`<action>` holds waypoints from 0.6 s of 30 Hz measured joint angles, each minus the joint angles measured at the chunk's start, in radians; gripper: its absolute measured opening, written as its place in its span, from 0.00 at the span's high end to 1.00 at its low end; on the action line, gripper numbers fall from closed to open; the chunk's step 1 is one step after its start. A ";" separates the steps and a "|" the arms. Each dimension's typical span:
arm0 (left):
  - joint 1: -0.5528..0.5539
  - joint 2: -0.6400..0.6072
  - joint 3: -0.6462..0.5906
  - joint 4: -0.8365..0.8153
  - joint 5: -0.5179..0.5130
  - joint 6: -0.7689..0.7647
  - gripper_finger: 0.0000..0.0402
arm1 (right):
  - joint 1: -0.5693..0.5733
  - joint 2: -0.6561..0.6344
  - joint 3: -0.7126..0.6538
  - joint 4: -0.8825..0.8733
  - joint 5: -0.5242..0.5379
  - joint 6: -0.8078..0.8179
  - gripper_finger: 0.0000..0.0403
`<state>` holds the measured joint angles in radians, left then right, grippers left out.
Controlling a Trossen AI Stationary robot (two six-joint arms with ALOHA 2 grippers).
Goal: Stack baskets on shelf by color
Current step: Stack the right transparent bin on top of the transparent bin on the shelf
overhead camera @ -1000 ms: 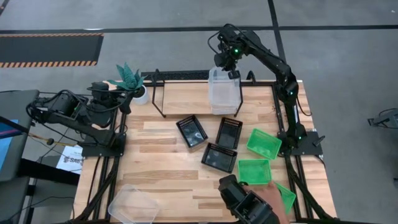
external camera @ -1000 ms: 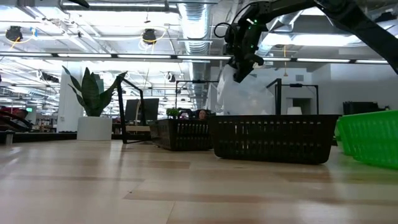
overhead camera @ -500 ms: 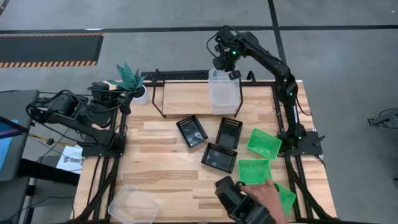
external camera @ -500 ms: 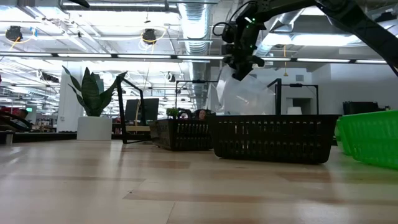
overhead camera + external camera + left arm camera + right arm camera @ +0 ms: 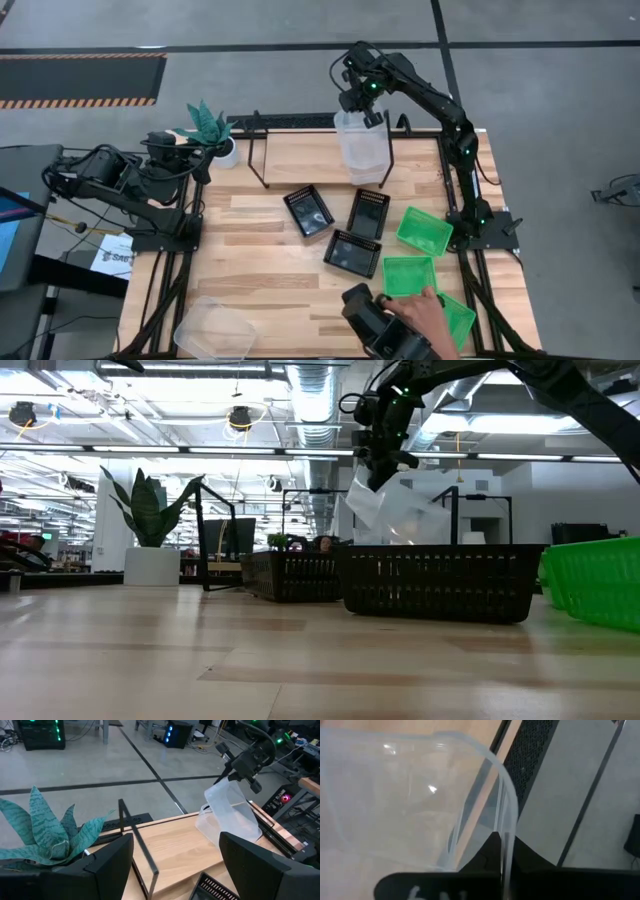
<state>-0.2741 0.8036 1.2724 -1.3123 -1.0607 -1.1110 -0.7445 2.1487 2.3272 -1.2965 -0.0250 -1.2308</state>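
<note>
My right gripper (image 5: 362, 110) is over the far edge of the table, shut on a clear basket (image 5: 362, 150) that tilts over the shelf (image 5: 300, 155), a light board with black hoop frames. Three black baskets (image 5: 352, 252) and three green baskets (image 5: 424, 230) lie on the table in the middle and to the right. Another clear basket (image 5: 213, 330) lies at the near left corner. My left gripper (image 5: 200, 160) waits open at the far left, beside the plant. My right gripper pinches the clear basket's far rim (image 5: 506, 845) between its two fingers, slanting down from above. The basket (image 5: 400, 515) hangs tilted below the fingers, far end raised. Its lower end (image 5: 225, 832) is down at the shelf; what it rests on I cannot tell.
A plant in a white pot (image 5: 215, 135) stands at the far left corner, next to the shelf's left hoop (image 5: 255, 160). A person's hand (image 5: 425, 315) reaches in at the near edge, by the green baskets. Bare wood lies at the centre left of the table.
The clear basket has tipped: its far end has turned with my right gripper, while its near end has stayed down at the shelf. My right gripper has rolled a little and shifted slightly toward the table's left. The person's hand has moved slightly left over the green baskets.
</note>
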 joint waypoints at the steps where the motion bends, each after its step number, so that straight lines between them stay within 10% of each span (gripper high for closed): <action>1: 0.000 0.000 0.000 0.000 0.000 0.000 0.29 | 0.002 0.000 0.000 0.000 0.000 0.000 0.97; 18: 0.000 0.000 0.000 0.000 0.000 -0.011 0.29 | 0.035 -0.004 0.006 0.076 0.003 0.129 0.99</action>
<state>-0.2741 0.8036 1.2724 -1.3125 -1.0611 -1.1219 -0.7098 2.1451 2.3337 -1.2203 -0.0223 -1.1014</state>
